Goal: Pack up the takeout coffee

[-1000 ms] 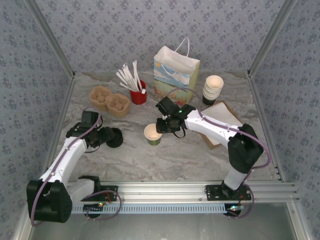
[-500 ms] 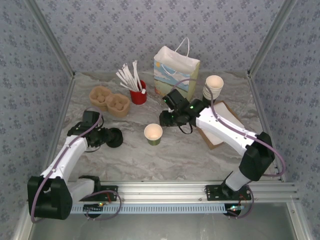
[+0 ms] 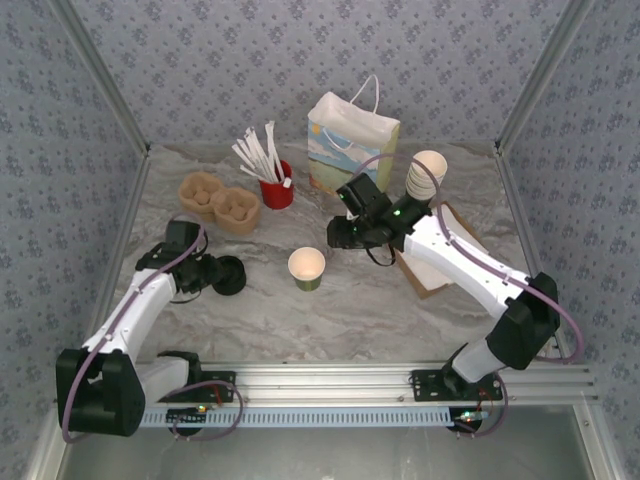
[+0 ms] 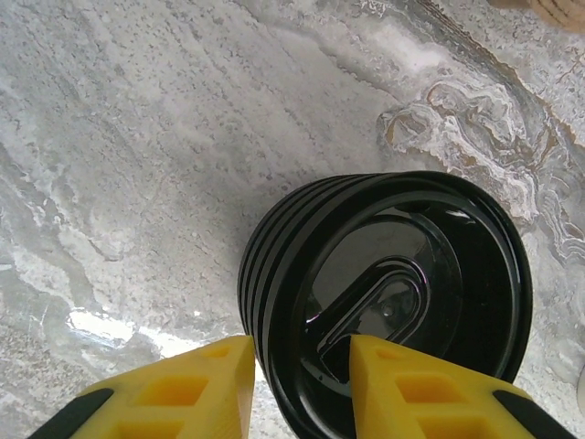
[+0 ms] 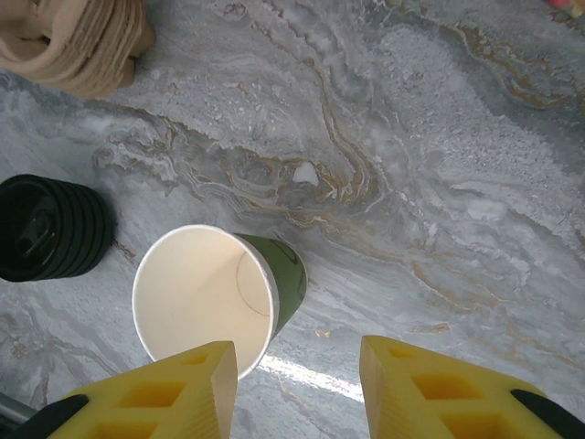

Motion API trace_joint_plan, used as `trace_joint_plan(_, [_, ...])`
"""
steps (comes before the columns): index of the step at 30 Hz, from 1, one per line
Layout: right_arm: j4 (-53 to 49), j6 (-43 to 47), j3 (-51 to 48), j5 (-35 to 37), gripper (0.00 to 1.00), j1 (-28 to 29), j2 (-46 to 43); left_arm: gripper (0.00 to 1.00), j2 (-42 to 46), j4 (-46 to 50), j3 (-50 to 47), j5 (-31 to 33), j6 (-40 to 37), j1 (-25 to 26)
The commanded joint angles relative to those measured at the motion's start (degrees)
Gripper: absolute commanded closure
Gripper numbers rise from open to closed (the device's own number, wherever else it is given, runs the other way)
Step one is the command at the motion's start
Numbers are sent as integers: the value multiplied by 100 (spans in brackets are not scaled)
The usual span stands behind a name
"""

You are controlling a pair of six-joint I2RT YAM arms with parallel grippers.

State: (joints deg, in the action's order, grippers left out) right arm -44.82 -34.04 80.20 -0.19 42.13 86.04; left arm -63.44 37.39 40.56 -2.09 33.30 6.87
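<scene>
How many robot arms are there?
2. The left arm is at the stack of black lids on the left; the right arm stretches out in front of the gift bag. None seems hidden.

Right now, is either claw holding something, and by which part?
The right claw is open and holds nothing. The left claw straddles the near rim of the black lid stack; whether it already grips cannot be told.

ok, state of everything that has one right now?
green cup: upright, lidless, empty
black lid stack: on table, apart from cup
left gripper: straddles stack's rim, grip unclear
right gripper: open, empty, higher than cup, off to its right
gift bag: upright, mouth open
white cup stack: upright
</scene>
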Motion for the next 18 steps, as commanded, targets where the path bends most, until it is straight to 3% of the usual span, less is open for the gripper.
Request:
trace_joint_plan(1, [-123, 48, 42, 27, 57, -60, -192, 67, -45, -72, -30, -24, 54, 31])
trace_joint_plan(10, [-62, 43, -73, -8, 57, -169, -297, 68, -169, -165, -117, -29, 45, 34])
trace_joint_plan(18, [-46, 64, -92, -39, 57, -214, -323, 76, -158, -150, -52, -55, 36, 33])
